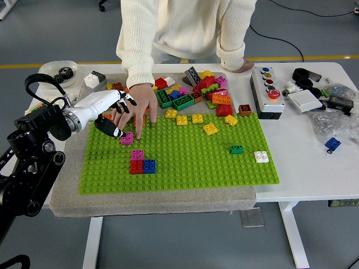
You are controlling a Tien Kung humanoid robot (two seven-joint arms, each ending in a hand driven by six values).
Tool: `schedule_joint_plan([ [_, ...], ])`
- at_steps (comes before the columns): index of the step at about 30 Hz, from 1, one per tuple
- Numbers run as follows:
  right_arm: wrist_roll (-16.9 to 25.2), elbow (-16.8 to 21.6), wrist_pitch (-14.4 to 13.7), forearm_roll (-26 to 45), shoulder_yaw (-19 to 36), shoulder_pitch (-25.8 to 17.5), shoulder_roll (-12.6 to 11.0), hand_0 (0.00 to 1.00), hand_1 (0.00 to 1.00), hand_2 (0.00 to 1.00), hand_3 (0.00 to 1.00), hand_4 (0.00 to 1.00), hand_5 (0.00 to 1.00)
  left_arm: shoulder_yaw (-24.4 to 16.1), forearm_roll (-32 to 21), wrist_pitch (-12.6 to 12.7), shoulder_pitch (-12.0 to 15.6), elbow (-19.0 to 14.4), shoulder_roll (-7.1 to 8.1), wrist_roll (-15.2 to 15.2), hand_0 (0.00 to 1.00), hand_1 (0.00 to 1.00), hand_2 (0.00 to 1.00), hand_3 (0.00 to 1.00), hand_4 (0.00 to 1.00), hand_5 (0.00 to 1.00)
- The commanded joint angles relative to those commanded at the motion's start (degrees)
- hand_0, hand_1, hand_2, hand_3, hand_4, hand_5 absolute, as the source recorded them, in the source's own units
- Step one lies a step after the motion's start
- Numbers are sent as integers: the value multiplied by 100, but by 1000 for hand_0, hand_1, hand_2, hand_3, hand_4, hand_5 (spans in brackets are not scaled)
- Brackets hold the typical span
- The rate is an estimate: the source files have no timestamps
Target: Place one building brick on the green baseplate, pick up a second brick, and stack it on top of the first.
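i am at a white table (314,162) with a green baseplate (196,157) lying on a grey pad in front of me. my left hand (109,115), white with dark fingertips, reaches in from the left and hovers over the baseplate's far left corner, fingers loosely curled downward and holding nothing that i can see. just beside my fingertips sits a loose pink brick (127,138) on the baseplate. a person in a cream sweater stands across the table, and the person's hand (136,109) is arched beside mine, one fingertip touching or nearly touching that pink brick. nearer to me on the baseplate is a small stack (141,162): a pink brick on top of a red one, with a blue brick beside them. a few yellow bricks, a green one and a white one are scattered over the baseplate further right. a pile of mixed bricks (196,89) lies along the far edge. my right arm is out of sight. a grey button box (269,92) sits to the right of the baseplate.
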Motion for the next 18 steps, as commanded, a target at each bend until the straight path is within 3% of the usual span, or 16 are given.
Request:
schedule_joint_plan([
  [5,-1,0,-1,0,9,0,-4,740,641,712,592,828,416,19,0,-36,-33,127,20,-39,687,603,593,701,998,2],
  [18,6,0,1,0,-3,13,-8,740,641,712,593,828,415,-42,0,60,-120,595,-139,-184,690,615,586,713,998,2],
])
